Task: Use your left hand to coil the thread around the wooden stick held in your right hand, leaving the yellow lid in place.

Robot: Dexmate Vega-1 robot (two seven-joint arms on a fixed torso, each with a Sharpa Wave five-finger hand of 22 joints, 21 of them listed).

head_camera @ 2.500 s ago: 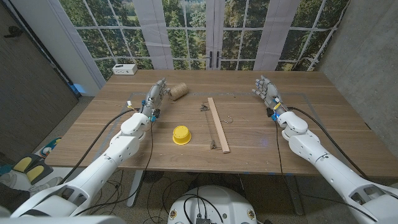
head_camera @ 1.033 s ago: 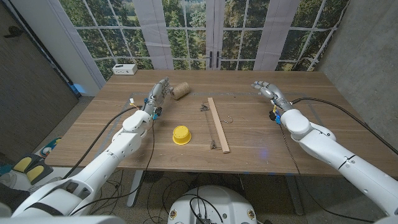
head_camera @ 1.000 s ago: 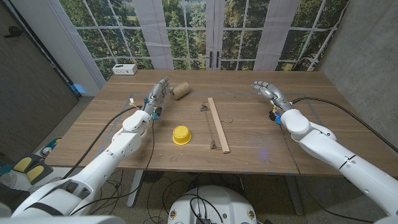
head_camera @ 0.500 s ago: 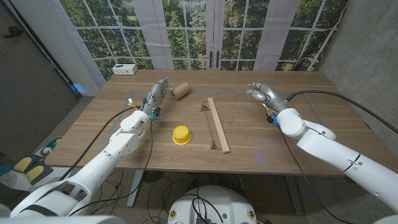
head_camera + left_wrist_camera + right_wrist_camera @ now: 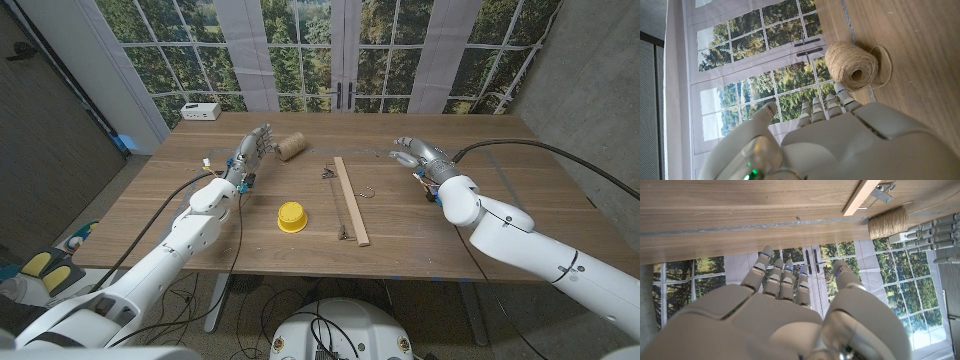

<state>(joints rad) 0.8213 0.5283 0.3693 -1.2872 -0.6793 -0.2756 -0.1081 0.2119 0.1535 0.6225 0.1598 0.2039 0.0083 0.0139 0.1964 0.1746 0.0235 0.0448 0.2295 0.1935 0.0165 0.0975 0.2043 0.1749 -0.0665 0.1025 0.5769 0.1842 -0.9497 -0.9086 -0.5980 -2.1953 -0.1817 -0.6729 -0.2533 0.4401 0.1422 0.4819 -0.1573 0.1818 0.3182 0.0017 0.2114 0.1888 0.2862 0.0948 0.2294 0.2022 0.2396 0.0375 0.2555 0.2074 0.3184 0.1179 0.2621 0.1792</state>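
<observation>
Both hands empty, fingers spread: left hand [image 5: 250, 152] beside far twine [image 5: 290, 146], right hand [image 5: 418, 155] right of stick [image 5: 351, 200].

Printed backdrop of big windows [image 5: 330, 45] behind the table [image 5: 400, 215]; scene evenly bright, no harsh glare. Shadows soft, short, e.g. under the yellow lid [image 5: 292, 216]. Head view sharp at centre, wide-angle bend at edges: window frames & walls bow outward. Left wrist view: twine ball [image 5: 852, 66] crisp, left hand [image 5: 840, 140] close up, slightly soft. Right wrist view: right hand [image 5: 790, 315] near lens, a bit blurred; wood grain clear.
</observation>
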